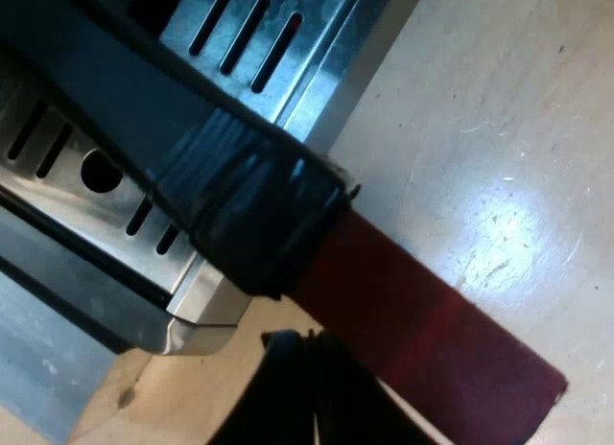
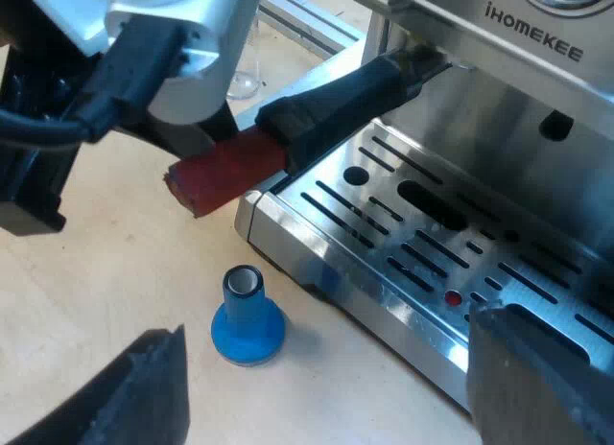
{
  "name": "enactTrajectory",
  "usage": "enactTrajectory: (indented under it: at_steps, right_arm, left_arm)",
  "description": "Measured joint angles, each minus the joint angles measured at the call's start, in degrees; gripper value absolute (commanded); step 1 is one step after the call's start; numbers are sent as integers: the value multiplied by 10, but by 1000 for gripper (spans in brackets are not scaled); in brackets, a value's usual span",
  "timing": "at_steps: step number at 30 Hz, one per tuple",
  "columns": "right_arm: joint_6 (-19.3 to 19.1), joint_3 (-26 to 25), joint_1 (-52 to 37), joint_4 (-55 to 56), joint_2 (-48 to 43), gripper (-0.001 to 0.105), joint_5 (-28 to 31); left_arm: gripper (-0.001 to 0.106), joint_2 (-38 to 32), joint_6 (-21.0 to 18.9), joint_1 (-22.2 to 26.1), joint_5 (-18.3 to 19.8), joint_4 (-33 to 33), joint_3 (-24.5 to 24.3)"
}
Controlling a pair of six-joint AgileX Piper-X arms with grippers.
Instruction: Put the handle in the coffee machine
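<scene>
Left view, handle: one dark handle (image 1: 240,205) with one red end (image 1: 422,330), lying over one slotted drip tray (image 1: 317,71).
Left view, left claw (image 1: 309,368): beside the red end; we cannot tell its opening.
Right view, handle: reaches under one espresso machine's (image 2: 537,90) front.
Right view, right claw (image 2: 326,368): spread wide, empty.
Right view, tamper: one blue tamper (image 2: 247,316), upright on the bench (image 2: 96,301).

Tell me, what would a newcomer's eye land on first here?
Most likely the dark handle with its red end, sticking out from the machine front above the slotted tray. Next, the small blue tamper standing upright on the table close to the tray's corner, apart from it.
</scene>
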Motion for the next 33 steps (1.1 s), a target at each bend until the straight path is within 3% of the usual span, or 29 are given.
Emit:
enactTrajectory:
  at_steps: [14, 28, 33]
  right_arm:
    - [0, 0, 0, 0, -1, 63, 0]
    - [0, 0, 0, 17, -15, 63, 1]
    - [2, 0, 0, 18, -15, 63, 1]
  left_arm:
    - [1, 1, 0, 0, 78, -17, -8]
    - [1, 1, 0, 1, 85, -20, -8]
    - [1, 1, 21, 16, 100, -15, -8]
